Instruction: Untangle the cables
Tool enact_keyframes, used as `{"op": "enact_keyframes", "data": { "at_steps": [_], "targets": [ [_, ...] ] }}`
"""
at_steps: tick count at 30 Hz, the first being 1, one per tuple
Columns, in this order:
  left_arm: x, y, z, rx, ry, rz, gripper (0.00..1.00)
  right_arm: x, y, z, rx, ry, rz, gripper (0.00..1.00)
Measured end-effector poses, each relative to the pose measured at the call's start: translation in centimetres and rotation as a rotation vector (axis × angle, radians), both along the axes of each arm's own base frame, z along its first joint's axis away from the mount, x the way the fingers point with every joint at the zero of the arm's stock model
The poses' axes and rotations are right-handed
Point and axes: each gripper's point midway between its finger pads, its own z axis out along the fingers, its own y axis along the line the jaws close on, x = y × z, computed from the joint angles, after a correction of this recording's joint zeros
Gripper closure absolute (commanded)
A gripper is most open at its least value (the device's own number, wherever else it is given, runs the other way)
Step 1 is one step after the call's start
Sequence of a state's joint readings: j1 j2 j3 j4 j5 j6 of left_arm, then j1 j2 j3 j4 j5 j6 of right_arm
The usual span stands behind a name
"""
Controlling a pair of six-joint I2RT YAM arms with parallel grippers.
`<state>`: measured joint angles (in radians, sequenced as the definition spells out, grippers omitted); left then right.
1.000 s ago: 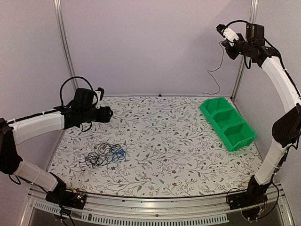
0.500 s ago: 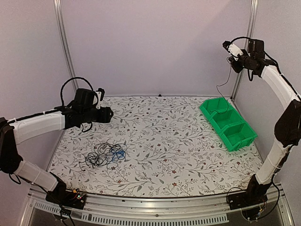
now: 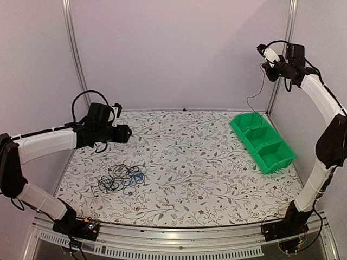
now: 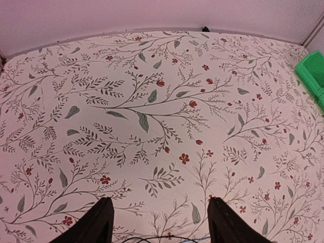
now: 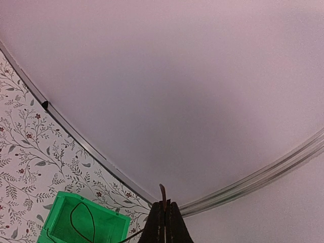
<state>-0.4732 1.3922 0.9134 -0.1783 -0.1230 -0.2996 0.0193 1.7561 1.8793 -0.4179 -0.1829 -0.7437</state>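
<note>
1. The tangle of cables (image 3: 120, 179) sits on the table (image 3: 206, 184), below the left pincer (image 3: 126, 132) on its near side. That pincer's wide open, gripping nothing.
2. The right pincer (image 3: 264, 51) is way up high, clamped on one thin black cable (image 3: 263, 81) that dangles into the green bin (image 3: 274, 163) below it.

A robot testing cell in a lab, seen from above and from my own wrists. Plain pale lilac panel walls (image 3: 179, 54) close in three sides, held by bare aluminium frame posts (image 3: 73, 49) in the corners. The flat table top (image 3: 206, 162) is covered by a white cloth printed with grey leaves and small red flowers. My two white-and-black jointed arms (image 3: 46, 143) are bolted to a slotted aluminium rail (image 3: 179, 238) along the near edge. On the cloth sit work props, not furnishings: a loose tangle of thin black and blue cables (image 3: 120, 179) and a row of three bright green plastic bins (image 3: 276, 164).
</note>
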Motion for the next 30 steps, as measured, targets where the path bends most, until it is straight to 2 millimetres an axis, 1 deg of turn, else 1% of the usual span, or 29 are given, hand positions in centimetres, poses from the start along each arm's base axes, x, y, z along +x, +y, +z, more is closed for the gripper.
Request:
{"op": "enact_keyframes", "data": {
  "at_steps": [3,6,14,16,19,21,23,25,27,30],
  "targets": [
    [0.0,0.0,0.0,-0.003,0.002,0.001,0.36,-0.1,0.2,2.7,0.013,-0.062,0.008,1.0],
    [0.0,-0.1,-0.1,-0.011,0.007,0.001,0.36,-0.1,0.2,4.0,0.015,-0.098,0.008,1.0],
    [-0.1,-0.3,-0.6,-0.026,0.025,0.0,0.36,0.1,0.2,3.9,0.015,-0.103,0.007,1.0],
    [-0.1,-0.4,-0.6,-0.03,0.027,-0.002,0.36,0.3,0.2,3.2,0.014,-0.097,0.007,1.0],
    [-0.2,-0.5,-0.6,-0.037,0.03,-0.002,0.36,0.7,0.0,1.6,0.003,-0.075,0.0,1.0],
    [-0.2,-0.5,-0.7,-0.041,0.034,0.0,0.36,1.2,-0.2,-0.5,-0.01,-0.042,-0.011,1.0],
    [-0.4,-0.5,-1.0,-0.043,0.041,0.002,0.36,1.5,-0.3,-2.9,-0.023,-0.001,-0.016,1.0],
    [-0.5,-0.4,-1.3,-0.042,0.048,0.004,0.36,1.5,-0.5,-6.2,-0.041,0.061,-0.02,1.0],
    [-0.6,-0.3,-1.6,-0.041,0.055,0.006,0.36,1.3,-0.6,-8.8,-0.054,0.114,-0.022,1.0],
    [-0.8,-0.2,-1.9,-0.038,0.063,0.007,0.36,0.8,-0.7,-11.6,-0.072,0.169,-0.018,1.0]
  ]
}}
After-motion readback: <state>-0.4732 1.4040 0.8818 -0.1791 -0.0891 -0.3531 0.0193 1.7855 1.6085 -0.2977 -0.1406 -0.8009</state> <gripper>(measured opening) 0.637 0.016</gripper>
